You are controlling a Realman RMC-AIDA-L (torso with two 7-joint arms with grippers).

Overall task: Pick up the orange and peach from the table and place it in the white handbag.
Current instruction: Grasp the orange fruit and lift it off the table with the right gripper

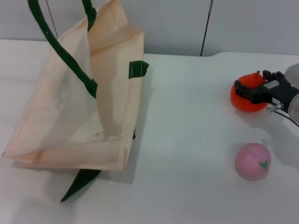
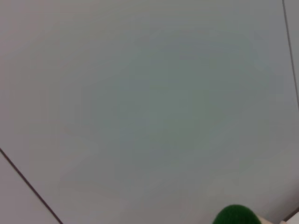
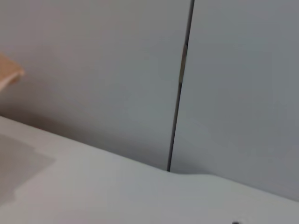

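Note:
The orange (image 1: 245, 103) rests on the white table at the right, its dark stem just showing. My right gripper (image 1: 247, 84) reaches in from the right edge and is open around the orange's upper part, one black finger on each side. The pink peach (image 1: 252, 161) with its green leaf mark lies apart from the gripper, nearer the front edge. At the left the white handbag (image 1: 60, 116) stands propped open. Its dark green handles (image 1: 56, 44) rise out of the picture. The left gripper is out of sight; the left wrist view shows only a bit of green handle (image 2: 236, 215).
A grey wall with a dark seam (image 3: 180, 88) runs behind the table. A green side tab (image 1: 138, 68) sticks out of the bag, and a green strap end (image 1: 79, 184) lies under its front corner. White tabletop (image 1: 187, 130) separates bag and fruit.

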